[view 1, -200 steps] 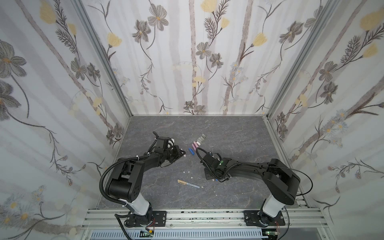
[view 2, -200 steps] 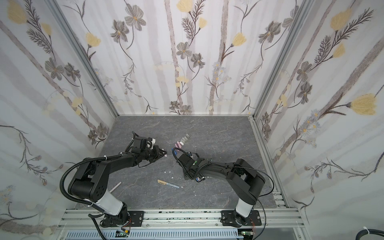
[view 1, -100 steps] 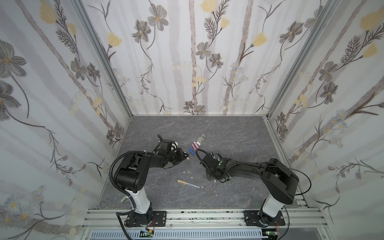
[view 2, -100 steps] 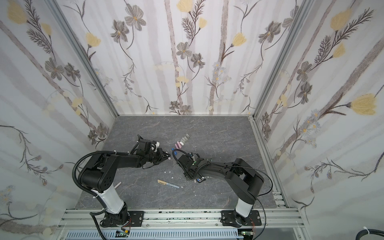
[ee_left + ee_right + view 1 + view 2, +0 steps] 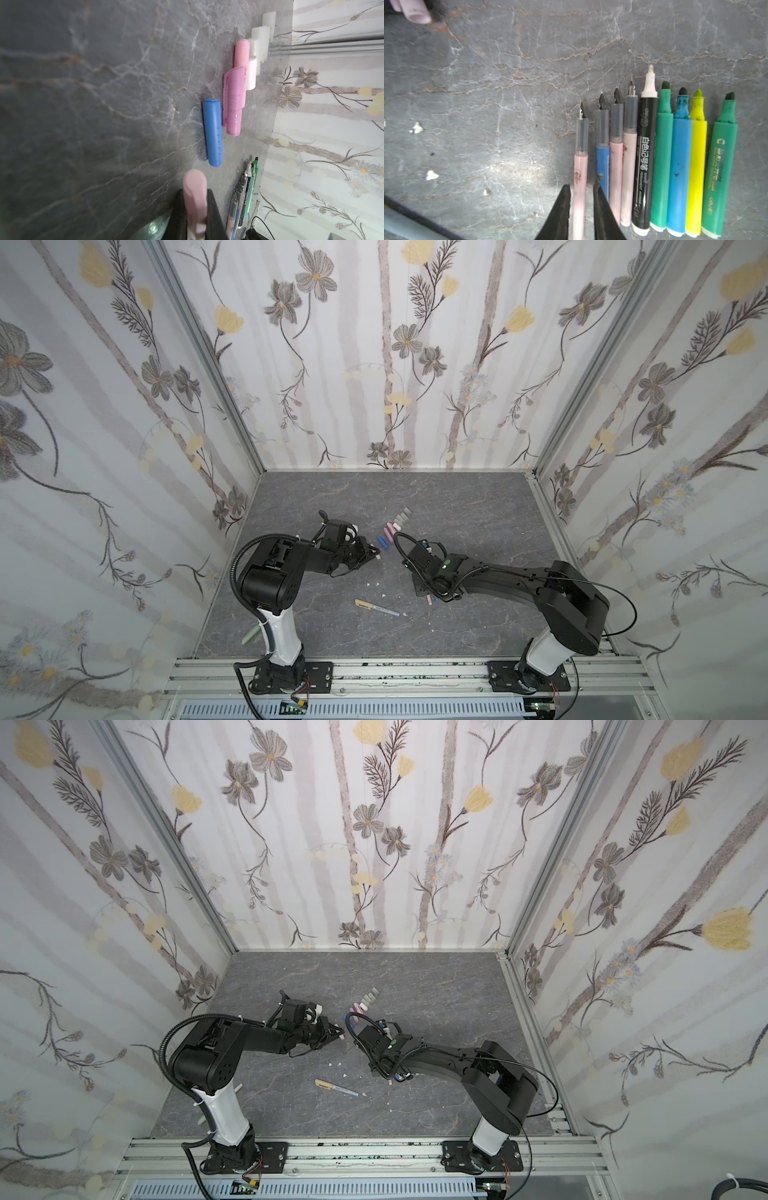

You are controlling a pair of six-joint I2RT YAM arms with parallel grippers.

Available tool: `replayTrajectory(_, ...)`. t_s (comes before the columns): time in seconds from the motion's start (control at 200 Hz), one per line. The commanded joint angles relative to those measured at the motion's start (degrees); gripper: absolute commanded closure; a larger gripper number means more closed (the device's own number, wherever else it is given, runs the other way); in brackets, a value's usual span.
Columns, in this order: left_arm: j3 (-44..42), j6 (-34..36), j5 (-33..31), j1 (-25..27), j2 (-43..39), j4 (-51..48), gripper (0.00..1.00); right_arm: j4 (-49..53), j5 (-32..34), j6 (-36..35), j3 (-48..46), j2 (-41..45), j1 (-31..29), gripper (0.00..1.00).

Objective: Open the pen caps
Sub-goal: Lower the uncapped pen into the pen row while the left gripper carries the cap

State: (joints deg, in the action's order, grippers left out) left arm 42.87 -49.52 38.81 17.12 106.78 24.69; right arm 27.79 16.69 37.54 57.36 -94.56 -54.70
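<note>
left gripper [image 5: 194, 191] stands clenched on a pale pink cap [image 5: 194, 180], low over the grey floor [image 5: 83, 104]. at about 1 o'clock from it in both top views lie the loose pen caps [image 5: 395, 526]: a blue cap [image 5: 213, 133] beside a purple cap [image 5: 233, 101], with frosted caps [image 5: 259, 41] beyond. right gripper [image 5: 581, 185] straddles a pink pen [image 5: 580, 166] at the end of the uncapped pens [image 5: 662, 155], jaws released, a sliver of gap on each side. the caps look light, stiff and slick. a squeeze across mid-length, clear of the open mouth, seems safest.
</note>
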Motion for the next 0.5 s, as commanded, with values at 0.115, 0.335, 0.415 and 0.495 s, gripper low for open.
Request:
replayTrajectory(0.115,2.01,-0.03,-0.93,0.17,2.77,1.57,0.95,-0.75,1.95,-1.46,0.38,2.79,-0.06,0.78)
replayTrajectory(0.335,4.37,0.29,-1.02,0.56,4.71,0.69,0.89,-0.72,2.65,-1.41,-0.98,6.13,0.29,0.78)
replayTrajectory(0.415,5.08,0.45,-1.12,0.64,5.21,0.28,0.87,-0.79,2.68,-1.37,-1.29,6.57,0.38,0.78)
replayTrajectory(0.495,5.56,0.63,-1.10,0.68,5.62,-0.06,0.85,-0.72,2.67,-1.35,-1.51,7.00,0.46,0.78)
